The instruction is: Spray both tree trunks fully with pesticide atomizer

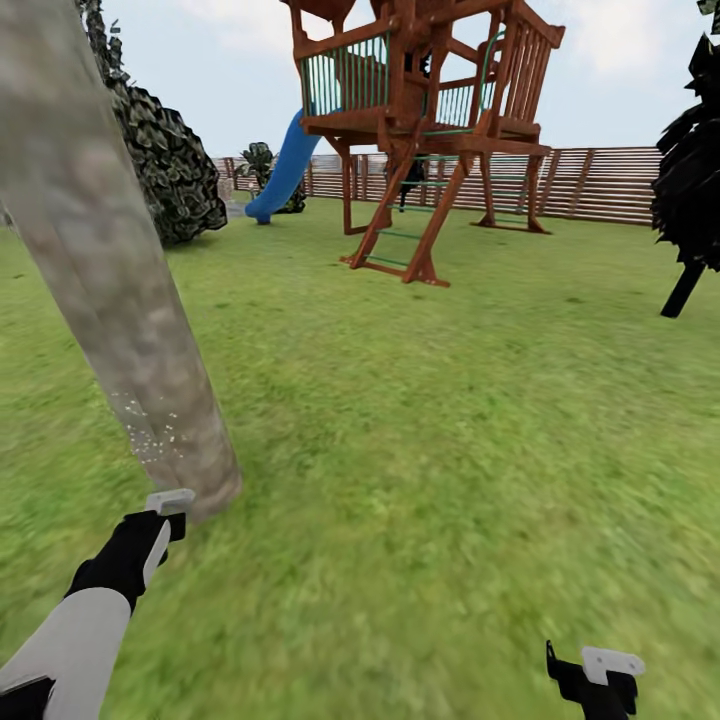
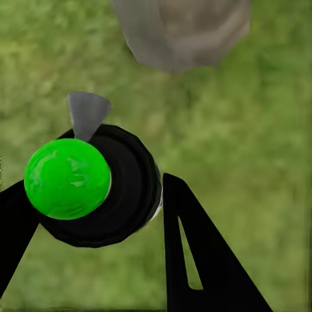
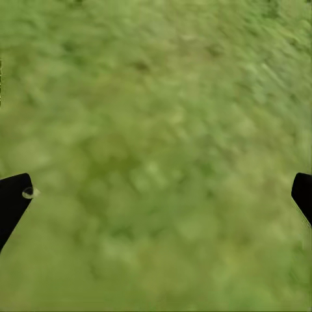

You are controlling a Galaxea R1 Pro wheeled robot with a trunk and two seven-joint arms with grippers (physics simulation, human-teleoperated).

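Left arm (image 1: 75, 640) shows a white forearm shell ending in a black wrist. Both grippers, left (image 1: 160, 520) and right (image 1: 600, 675), are black with pale grey tabs; fingers (image 2: 195, 260) are black wedges.

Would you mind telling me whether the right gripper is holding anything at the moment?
No, in the right wrist view the right gripper has its fingers spread wide with just grass between them.

Flat, even daylight fills the head view under a pale hazy sky (image 1: 230, 60), with no glare and hardly any cast shadows on the grass (image 1: 450, 420), which smears into soft blur toward the bottom of the frame. The conifer (image 1: 690, 170) at the right edge renders almost black. Both wrist views show the grass out of focus, mottled and without detail.
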